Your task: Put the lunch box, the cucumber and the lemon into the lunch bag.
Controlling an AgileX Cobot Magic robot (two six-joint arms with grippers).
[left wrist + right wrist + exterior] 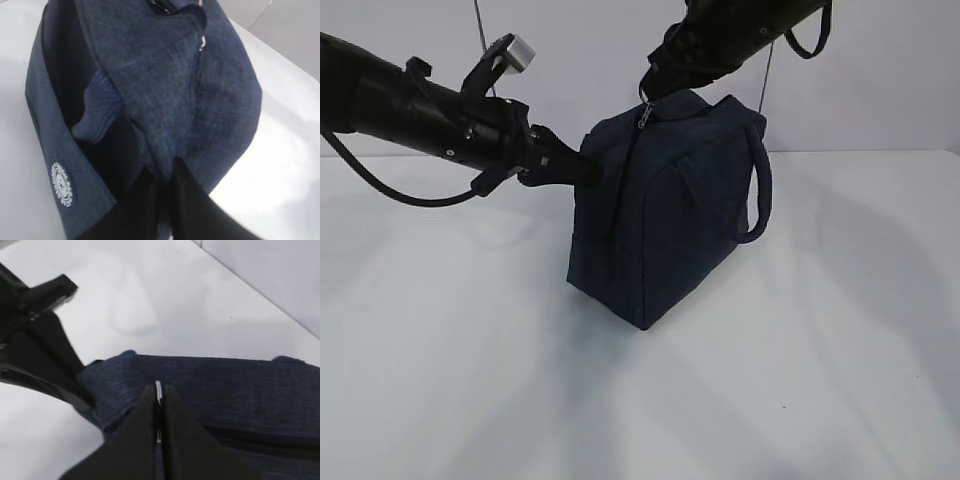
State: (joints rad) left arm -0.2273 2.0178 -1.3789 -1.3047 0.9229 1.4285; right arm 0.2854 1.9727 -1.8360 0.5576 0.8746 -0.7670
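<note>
The dark navy lunch bag (665, 215) stands upright in the middle of the white table. My left gripper (588, 168) is shut on a fold of the bag's fabric at its upper left corner; the left wrist view shows the fold pinched between the fingers (167, 172). My right gripper (648, 92) comes down from above and is shut on the silver zipper ring pull (158, 390) at the bag's top. A looped handle (760, 185) hangs on the bag's right side. The lunch box, the cucumber and the lemon are out of view.
A white table (470, 380) lies all round the bag, with a pale wall (580, 60) behind. The left arm (410, 100) stretches in from the left edge at bag-top height. A round white logo (61, 183) sits on the bag's side.
</note>
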